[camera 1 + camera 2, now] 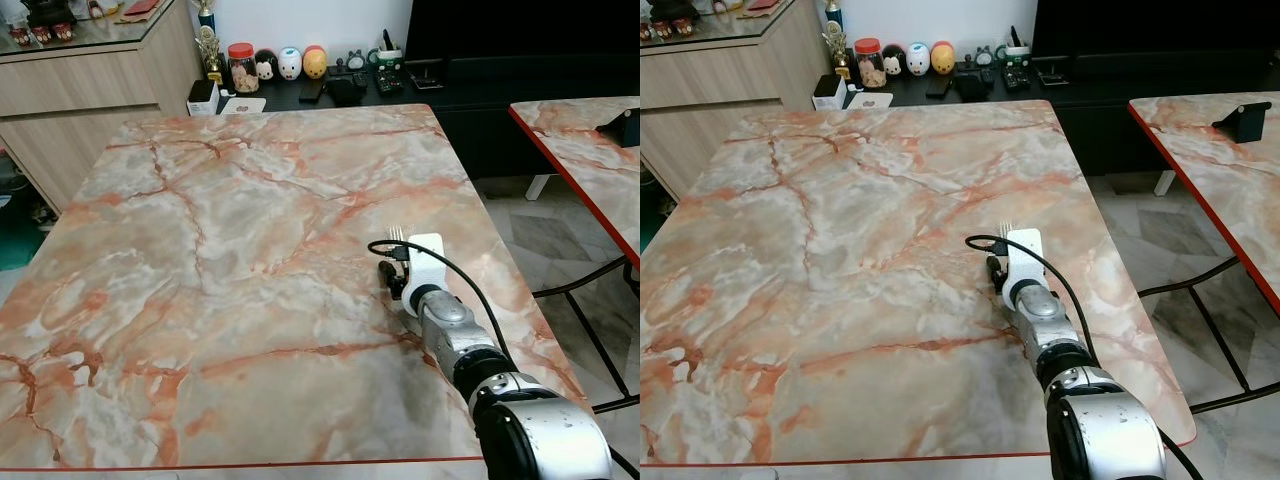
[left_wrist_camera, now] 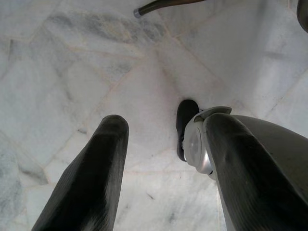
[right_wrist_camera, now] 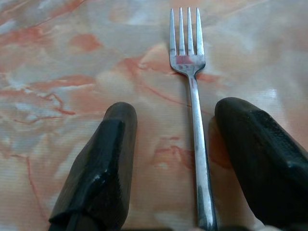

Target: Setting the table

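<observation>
A silver fork (image 3: pixel 194 115) lies flat on the pink-veined marble table (image 1: pixel 230 250), tines pointing away from me; those tines (image 1: pixel 396 234) poke out ahead of my right wrist. My right gripper (image 3: pixel 178 113) is open and hovers low over the fork. The handle runs between the two black fingers (image 3: pixel 108 159), nearer one of them and apparently touching neither. This spot is near the table's right edge, about midway along it. My left gripper (image 2: pixel 166 125) hangs open over pale floor tiles, holding nothing.
A second marble table (image 1: pixel 590 150) stands to the right across a gap of tiled floor, with dark metal legs (image 1: pixel 580 300) between. Behind the table, a black low cabinet (image 1: pixel 330 90) carries a jar and small figurines. A wooden sideboard (image 1: pixel 80 90) is at the far left.
</observation>
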